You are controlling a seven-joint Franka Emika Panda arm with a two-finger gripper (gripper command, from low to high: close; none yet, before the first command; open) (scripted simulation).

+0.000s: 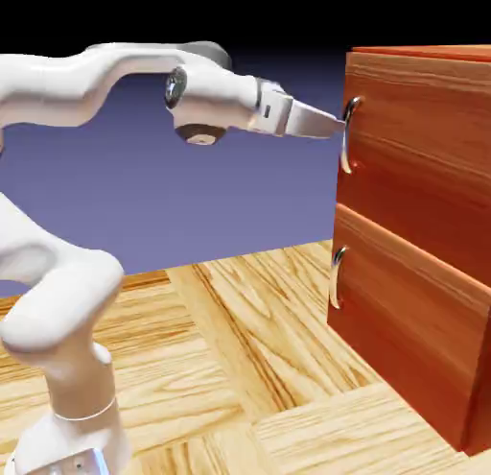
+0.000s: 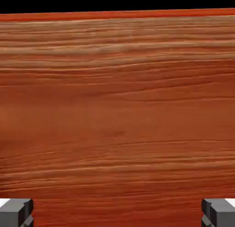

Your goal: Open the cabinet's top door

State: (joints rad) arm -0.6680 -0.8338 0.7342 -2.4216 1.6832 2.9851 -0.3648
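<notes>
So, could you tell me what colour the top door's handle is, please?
Silver; the handle shows best in the exterior view, against the reddish-brown wood-grain top door.
</notes>
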